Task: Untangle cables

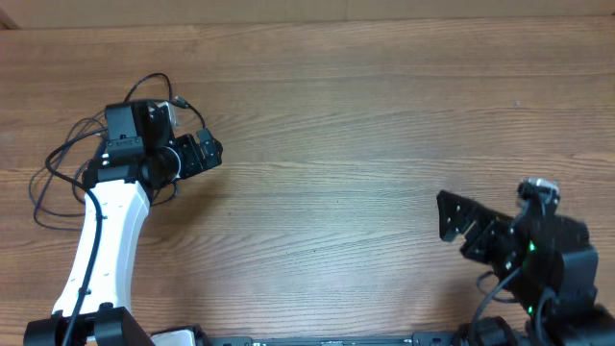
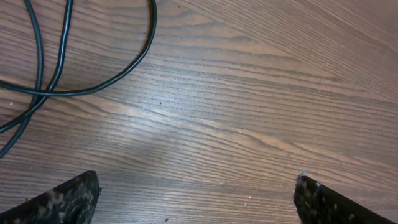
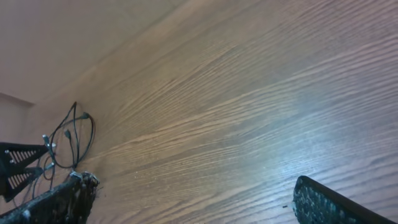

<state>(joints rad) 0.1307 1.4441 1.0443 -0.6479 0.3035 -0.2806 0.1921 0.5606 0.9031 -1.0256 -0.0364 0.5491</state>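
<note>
Cables lie crossed in a loose heap near the worktop left edge, none separated yet. Left gripper hovers beside them, jaws wide, empty. Right gripper is likewise released, well apart near the front-right corner.

The overhead view looks straight down on the wooden surface from high up and takes in the left arm and the right arm together. The left wrist view hangs close above the surface and faces down past the left jaws at its bottom corners, with cables ahead of them to the left. The right wrist view looks low and slantwise across the surface beyond the right jaws. It reaches those same cables far ahead, which the overhead view also shows.
</note>
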